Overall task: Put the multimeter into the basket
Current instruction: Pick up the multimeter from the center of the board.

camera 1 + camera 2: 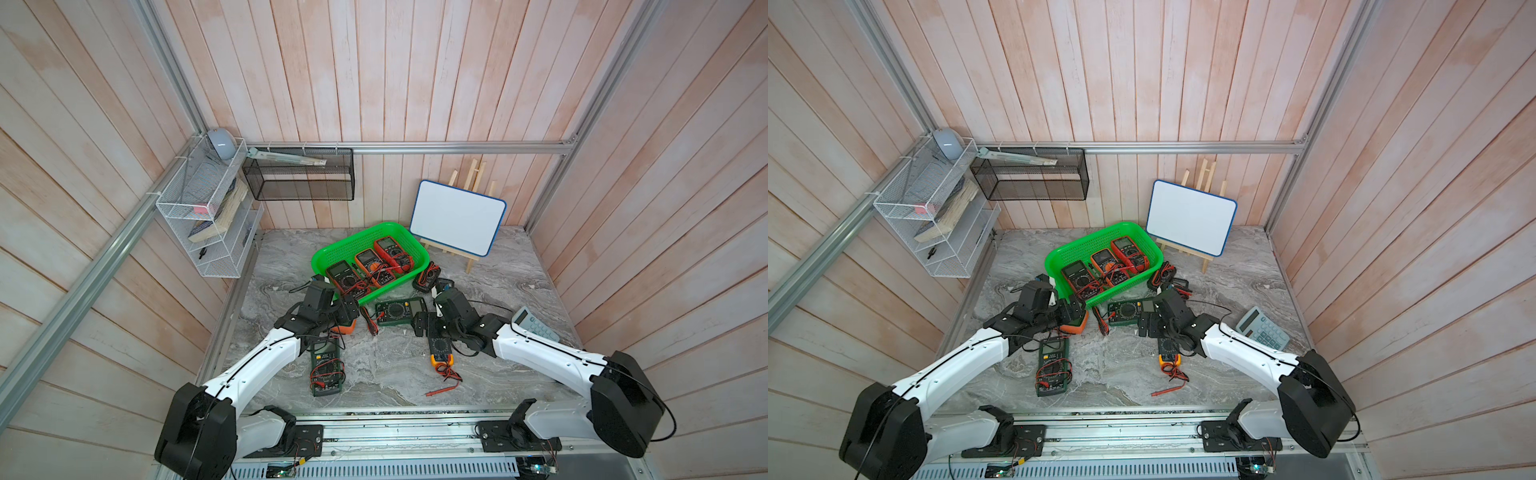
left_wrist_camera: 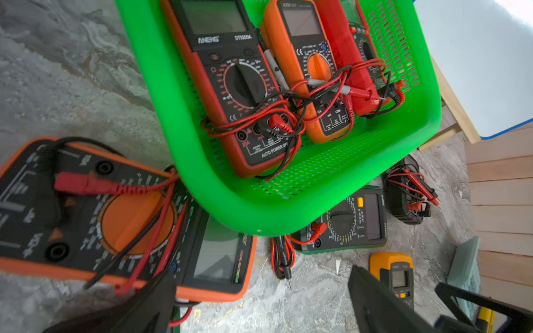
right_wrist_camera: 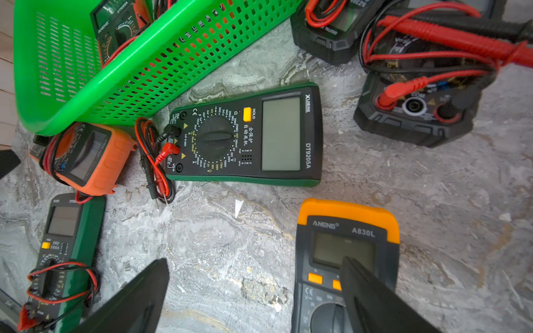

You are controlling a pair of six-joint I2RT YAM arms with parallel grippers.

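Note:
The green basket (image 1: 353, 240) (image 1: 1084, 239) (image 2: 239, 213) (image 3: 144, 72) stands at the back centre with three multimeters inside. Several more lie on the marble in front of it. My left gripper (image 1: 348, 312) (image 2: 259, 291) is open just off the basket's near corner, one finger overlapping an orange multimeter (image 2: 115, 216) (image 1: 345, 329). A dark green multimeter (image 1: 399, 311) (image 3: 245, 138) lies between the arms. My right gripper (image 1: 424, 325) (image 3: 253, 276) is open above bare marble, one finger over a yellow-topped multimeter (image 3: 346, 227) (image 1: 440, 355). Neither holds anything.
Another green multimeter (image 1: 326, 368) lies front left, two black ones (image 1: 428, 276) (image 3: 418, 95) beside the basket's right end. A calculator (image 1: 534, 324) sits at right, a whiteboard on an easel (image 1: 457, 216) at the back. A loose red probe (image 1: 444, 388) lies in front.

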